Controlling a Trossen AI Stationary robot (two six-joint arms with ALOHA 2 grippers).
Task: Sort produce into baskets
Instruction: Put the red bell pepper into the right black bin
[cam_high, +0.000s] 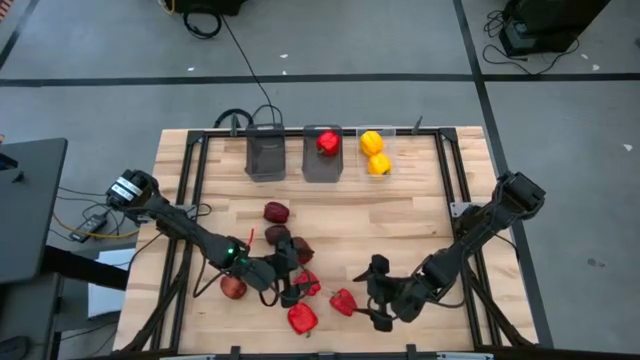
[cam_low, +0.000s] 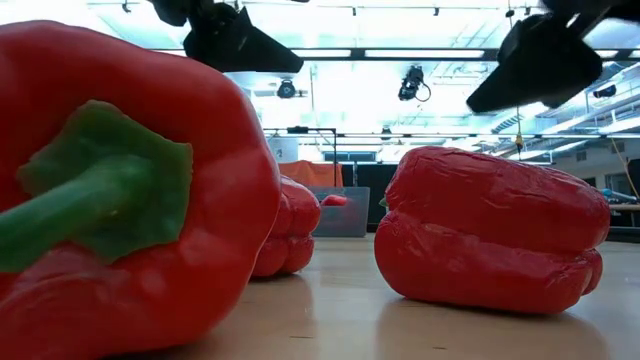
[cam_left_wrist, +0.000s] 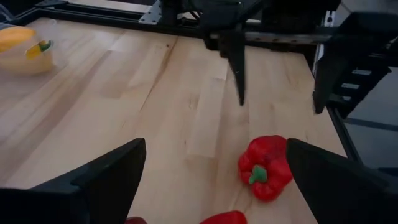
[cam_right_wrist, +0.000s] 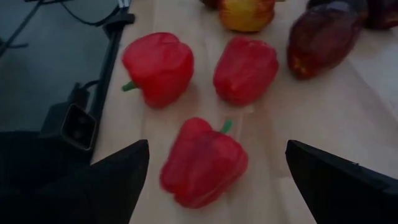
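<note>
Pale wooden table ringed by a black frame, grey floor beyond. Along the far edge, three bins in a row: a dark-grey bin, a second dark-grey bin holding one red pepper, and a nearly clear bin with two yellow peppers. Near the front edge, left gripper well above a cluster of dark red apples and red bell peppers, fingers spread wide, holding nothing. Just beside it, right gripper, likewise spread and empty, close to another red pepper; three red peppers ahead of its fingers. One red-yellow apple at the cluster's left, possibly touching the left arm.
</note>
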